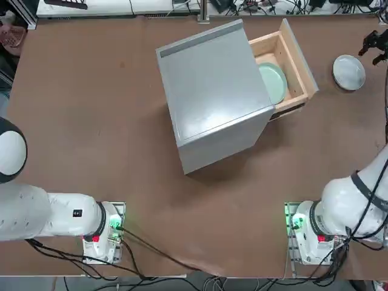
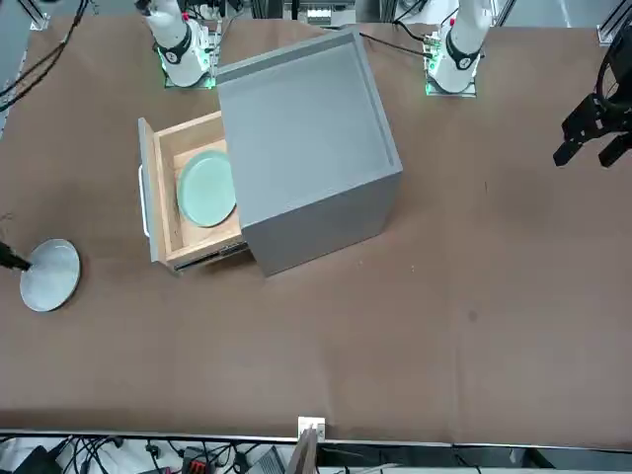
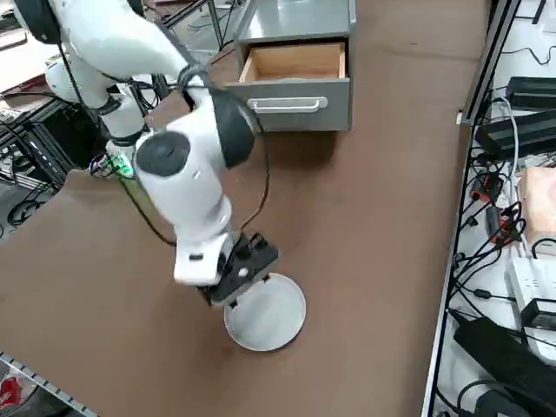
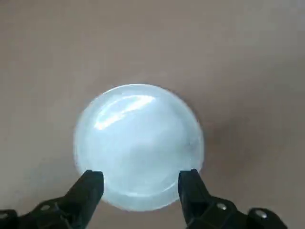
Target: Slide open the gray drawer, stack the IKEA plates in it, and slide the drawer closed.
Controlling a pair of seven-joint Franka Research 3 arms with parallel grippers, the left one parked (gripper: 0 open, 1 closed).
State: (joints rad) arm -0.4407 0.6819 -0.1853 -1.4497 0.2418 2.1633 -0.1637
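White plate (image 4: 138, 145) is lying flat on the table (image 1: 91, 121), well apart from the gray drawer (image 1: 290, 63), which is standing open and holding the mint plate (image 1: 271, 82). I am hovering my right gripper (image 4: 140, 183) directly above its near rim, fingers spread and empty.

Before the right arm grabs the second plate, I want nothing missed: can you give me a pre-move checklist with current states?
1. gray drawer slid open: ok.
2. mint plate already lying in the drawer: ok.
3. white plate flat on the table, clear of the cabinet: ok.
4. right gripper open, over the white plate's near rim: ok.
5. Fingers low enough to grip the rim: not yet.
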